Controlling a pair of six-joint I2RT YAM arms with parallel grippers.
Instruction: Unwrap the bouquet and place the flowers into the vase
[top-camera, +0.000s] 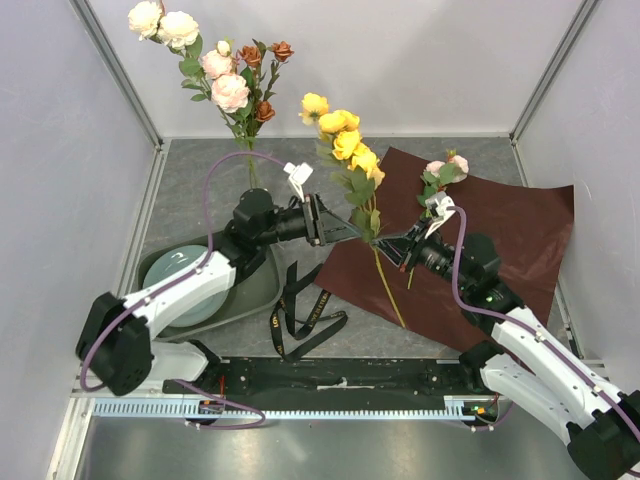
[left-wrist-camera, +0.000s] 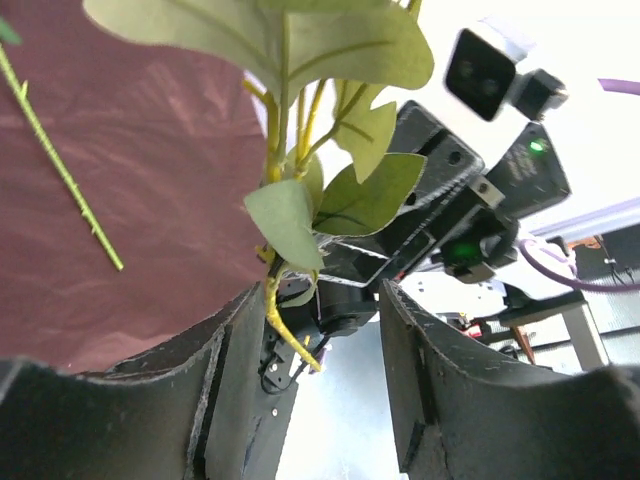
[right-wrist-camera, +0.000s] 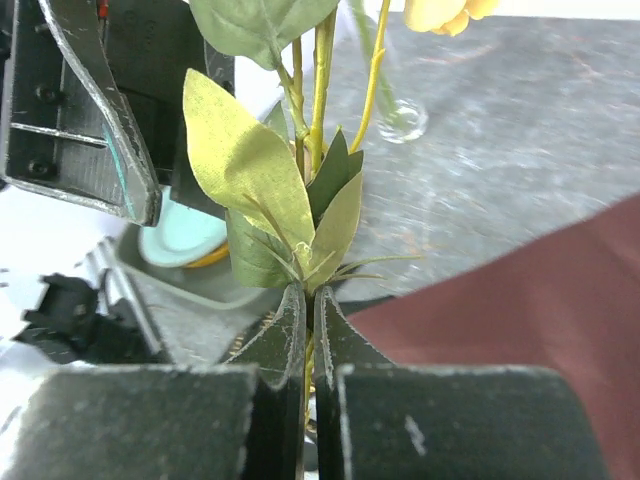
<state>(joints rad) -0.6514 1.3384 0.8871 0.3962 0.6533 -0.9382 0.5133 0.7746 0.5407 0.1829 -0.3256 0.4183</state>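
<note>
Top external view: the yellow spray (top-camera: 350, 150) is held up off the table (top-camera: 190, 200) just past the left edge of the maroon paper (top-camera: 500, 230), its blooms leaning away from the arms and its bare stem end hanging down over the paper's left corner; the stem is clamped low down by the right gripper (top-camera: 385, 243), which is reached in from over the paper. In the right wrist view that gripper (right-wrist-camera: 308, 310) is seen closed tight on the stem, with the leaves (right-wrist-camera: 260, 190) fanning out just above the fingertips. The left gripper (top-camera: 345, 230) is brought in from the side away from the paper, and its jaws are parted. In the left wrist view the stem (left-wrist-camera: 285, 335) is seen in the gap between the fingers (left-wrist-camera: 440, 380), nearer one of them and not pinched. A pink spray (top-camera: 440, 180) is laid on the paper, which is spread flat. The vase (top-camera: 251, 175) is stood well left of the paper, near the back wall, and pink, cream and rust flowers (top-camera: 230, 80) are stood in it. A black ribbon (top-camera: 305, 315) is left loose on the table just off the paper's near left edge; further left a grey tray (top-camera: 255, 290) with a teal plate (top-camera: 185, 285) in it is set beneath the left arm.
</note>
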